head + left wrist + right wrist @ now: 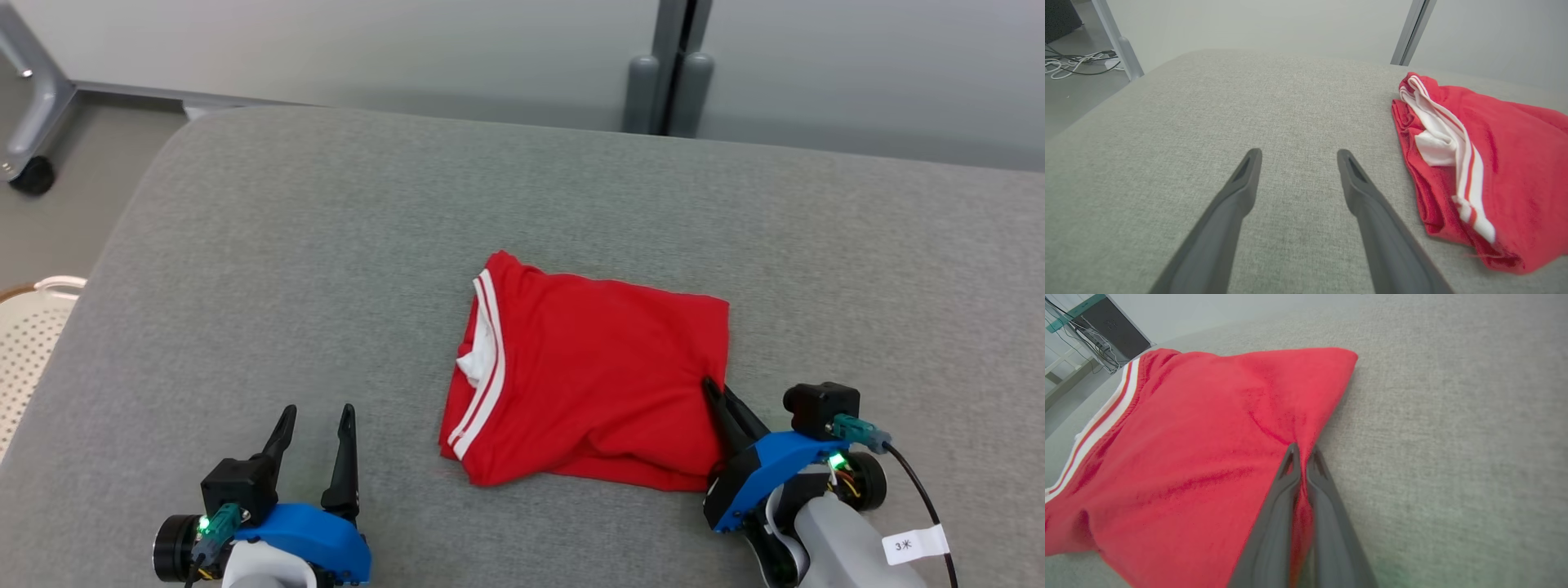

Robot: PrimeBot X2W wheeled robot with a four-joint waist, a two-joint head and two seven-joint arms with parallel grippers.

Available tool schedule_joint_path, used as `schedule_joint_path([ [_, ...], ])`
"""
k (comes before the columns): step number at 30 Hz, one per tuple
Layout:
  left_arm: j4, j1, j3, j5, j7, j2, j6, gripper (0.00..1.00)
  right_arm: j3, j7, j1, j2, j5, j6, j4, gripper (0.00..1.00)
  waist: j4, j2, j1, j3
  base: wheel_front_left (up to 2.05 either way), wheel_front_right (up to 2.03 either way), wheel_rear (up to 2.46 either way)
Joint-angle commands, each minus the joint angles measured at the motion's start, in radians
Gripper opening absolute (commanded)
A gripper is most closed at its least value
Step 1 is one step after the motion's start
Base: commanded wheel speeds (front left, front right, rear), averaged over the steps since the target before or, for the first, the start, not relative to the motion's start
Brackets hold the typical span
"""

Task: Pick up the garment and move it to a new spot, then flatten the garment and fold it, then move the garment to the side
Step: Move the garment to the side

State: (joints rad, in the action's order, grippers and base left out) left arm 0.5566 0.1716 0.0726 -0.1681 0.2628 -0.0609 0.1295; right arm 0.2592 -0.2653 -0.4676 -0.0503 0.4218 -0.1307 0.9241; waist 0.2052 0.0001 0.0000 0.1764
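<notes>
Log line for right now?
garment: folded, on cushion | right gripper: shut on garment edge | left gripper: open, apart from garment

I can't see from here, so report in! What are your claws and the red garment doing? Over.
Left claw open, apart from garment. Right claw shut on its edge. Garment folded on grey cushion. Nothing blocking. Over.

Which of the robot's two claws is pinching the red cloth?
The right claw: it is pinched shut on the edge of the red fabric garment with white stripes. The left claw stands open over the grey fabric cushion, apart from the garment.
</notes>
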Motion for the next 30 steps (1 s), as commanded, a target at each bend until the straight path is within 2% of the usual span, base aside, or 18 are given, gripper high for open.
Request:
schedule_joint_path([
  [1, -0.007, 0.000, -0.002, -0.005, 0.003, -0.002, 0.002, 1.00, 0.000, 0.001, 0.013, -0.003, -0.004, 0.000, -0.031, 0.00, -0.033, -0.0001, 0.0000, -0.013, 0.00, 0.00, 0.00],
  [4, -0.014, -0.013, -0.002, -0.004, 0.003, -0.005, 0.002, 1.00, 0.001, 0.001, 0.026, -0.005, -0.012, 0.000, -0.092, 0.00, -0.097, -0.0001, 0.0000, -0.023, 0.00, 0.00, 0.00],
  [10, -0.036, -0.024, -0.016, -0.002, 0.002, -0.008, 0.002, 1.00, 0.035, 0.001, 0.052, -0.003, -0.003, 0.000, -0.196, 0.00, -0.293, -0.0001, 0.0000, -0.028, 0.00, 0.00, 0.00],
  [11, -0.036, -0.024, -0.016, -0.002, 0.002, -0.008, 0.002, 1.00, 0.035, 0.001, 0.052, -0.003, -0.003, 0.000, -0.196, 0.00, -0.293, -0.0001, 0.0000, -0.028, 0.00, 0.00, 0.00],
  [18, -0.064, -0.023, -0.016, 0.008, 0.002, -0.003, 0.002, 1.00, 0.053, 0.001, 0.096, -0.002, -0.028, 0.000, -0.319, 0.00, -0.524, -0.0001, 0.0000, -0.021, 0.00, 0.00, 0.00],
  [22, -0.075, -0.032, -0.017, 0.014, 0.003, -0.001, 0.002, 1.00, 0.053, 0.001, 0.126, -0.002, -0.026, 0.000, -0.380, 0.00, -0.625, -0.0001, 0.0000, -0.010, 0.00, 0.00, 0.00],
  [27, -0.087, -0.037, -0.007, 0.022, 0.003, -0.002, 0.002, 1.00, 0.051, 0.001, 0.156, -0.002, -0.026, 0.000, -0.434, 0.00, -0.711, -0.0001, 0.0000, 0.004, 0.00, 0.00, 0.00],
  [30, -0.088, -0.030, 0.008, 0.027, 0.003, -0.006, 0.002, 1.00, 0.037, 0.001, 0.172, -0.002, -0.035, 0.000, -0.461, 0.00, -0.732, -0.0001, 0.0000, 0.018, 0.00, 0.00, 0.00],
])
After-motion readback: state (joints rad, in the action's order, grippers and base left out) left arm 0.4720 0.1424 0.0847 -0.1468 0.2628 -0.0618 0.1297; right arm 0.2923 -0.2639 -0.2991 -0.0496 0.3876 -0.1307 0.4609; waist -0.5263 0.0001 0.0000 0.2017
